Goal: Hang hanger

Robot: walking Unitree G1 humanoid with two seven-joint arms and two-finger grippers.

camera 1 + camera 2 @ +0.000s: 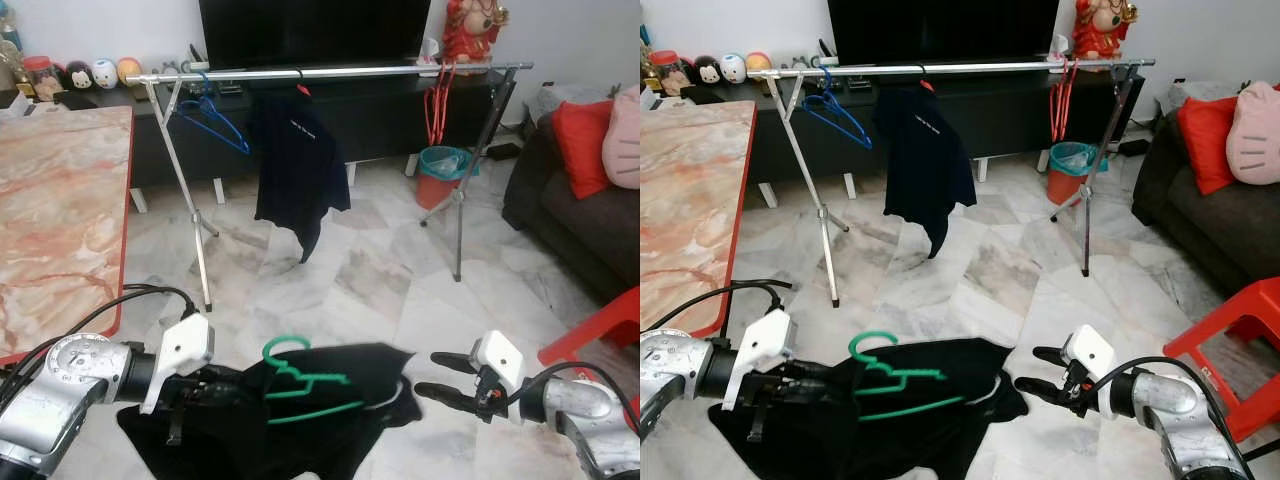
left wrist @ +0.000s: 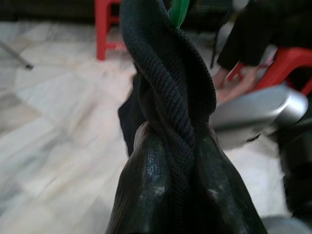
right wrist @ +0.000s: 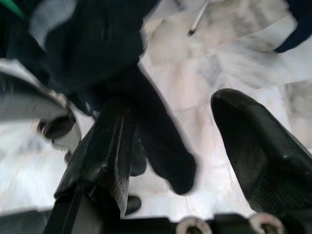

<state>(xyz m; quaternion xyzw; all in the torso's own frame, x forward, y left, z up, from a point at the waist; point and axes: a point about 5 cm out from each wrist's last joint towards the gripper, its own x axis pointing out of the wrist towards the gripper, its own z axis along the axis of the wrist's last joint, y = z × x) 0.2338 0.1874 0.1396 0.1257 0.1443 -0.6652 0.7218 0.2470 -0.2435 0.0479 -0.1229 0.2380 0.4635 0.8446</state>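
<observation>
The left gripper (image 2: 175, 141) is clamped tight on a twisted fold of a black garment (image 1: 330, 420), holding it up in front of the robot. In the left wrist view the fabric is squeezed between the fingers (image 2: 146, 180) with a sliver of green above them. That green belongs to a hanger (image 1: 300, 380) sitting inside the garment just beside the left gripper on its inner side, its hook poking up out of the cloth.

The right gripper (image 1: 440, 378) floats across from it, at the other edge of the garment, with its two fingers (image 3: 258, 151) spread apart and nothing between them. The cloth's edge lies near its tips, but I cannot tell whether they touch.

Well beyond both grippers stands a clothes rail (image 1: 340, 72) on slanted legs. On it, a dark shirt (image 1: 298, 165) hangs ahead of the left gripper, a blue hanger (image 1: 215, 118) further out to that side, and red hangers (image 1: 437, 105) dangle ahead of the right gripper. A marble-patterned table (image 1: 60, 210) sits outside the left arm, a red stool (image 1: 600, 335) outside the right one.
</observation>
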